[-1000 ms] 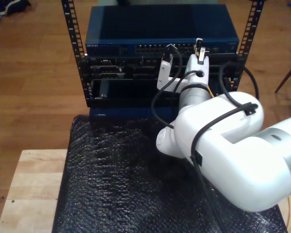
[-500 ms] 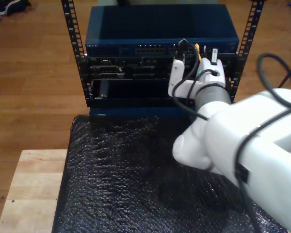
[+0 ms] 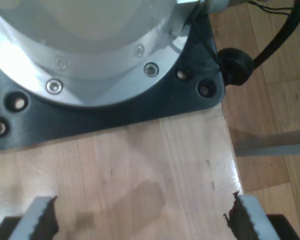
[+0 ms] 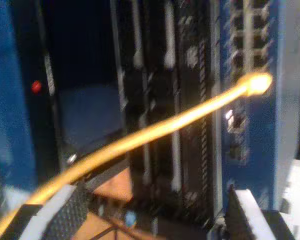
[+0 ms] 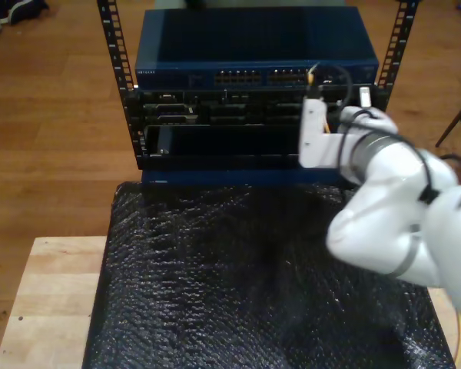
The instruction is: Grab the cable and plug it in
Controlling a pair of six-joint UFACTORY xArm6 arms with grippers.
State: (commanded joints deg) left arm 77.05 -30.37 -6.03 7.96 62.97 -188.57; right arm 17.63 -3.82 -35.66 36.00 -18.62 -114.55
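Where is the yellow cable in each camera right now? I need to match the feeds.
Exterior view: the cable shows as a short yellow end at the port row of the blue switch, toward the exterior view's right.
Second wrist view: the cable runs slanting across to the ports of the blue switch.
First wrist view: faces a wooden tabletop and an arm's base.
Shared landmark: the blue switch.

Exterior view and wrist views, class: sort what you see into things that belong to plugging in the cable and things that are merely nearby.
Part of the job:
yellow-orange cable, its end at the port row
blue network switch
my second end effector

Merely nearby:
black bubble-wrap mat
wooden table
red indicator light
my first end effector, jaws apart
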